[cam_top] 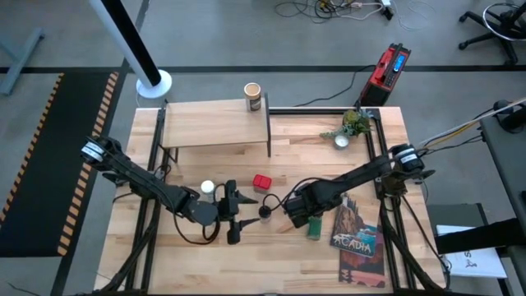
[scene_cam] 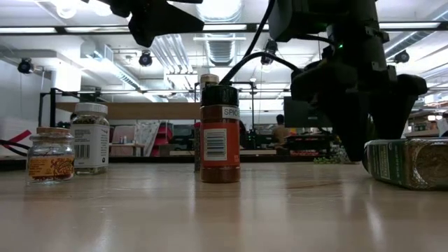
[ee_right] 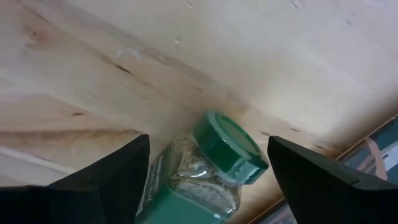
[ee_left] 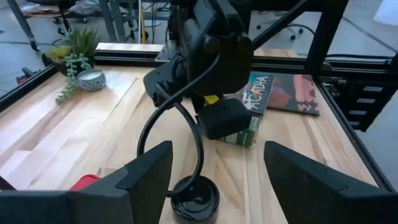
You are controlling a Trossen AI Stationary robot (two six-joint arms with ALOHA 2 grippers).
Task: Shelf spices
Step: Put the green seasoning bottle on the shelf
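The shelf (cam_top: 215, 123) stands at the table's far side with the tan canister (cam_top: 252, 96) upright on its right end. On the table stand the white-capped jar (cam_top: 208, 188), the red tin (cam_top: 262, 182) and the dark-capped brown jar (cam_top: 265, 211). My left gripper (cam_top: 245, 212) is open just left of the brown jar, whose cap (ee_left: 196, 198) shows ahead between its fingers. The green-lidded jar (ee_right: 211, 171) lies on its side on the table, between the open fingers of my right gripper (ee_right: 208, 180), which comes down over it. My right gripper's fingers stand on either side of the lying green-lidded jar's glass body (ee_right: 186, 168), coming from above. Whether either finger (ee_right: 118, 180) touches the jar, I cannot tell. The jar rests on the table on its side.
The "Acadia" book (cam_top: 357, 238) lies at the near right, close beside the green-lidded jar. A small plant in a dark pot (cam_top: 349, 127) stands at the far right. A black frame rail runs along the table's far right and right edges.
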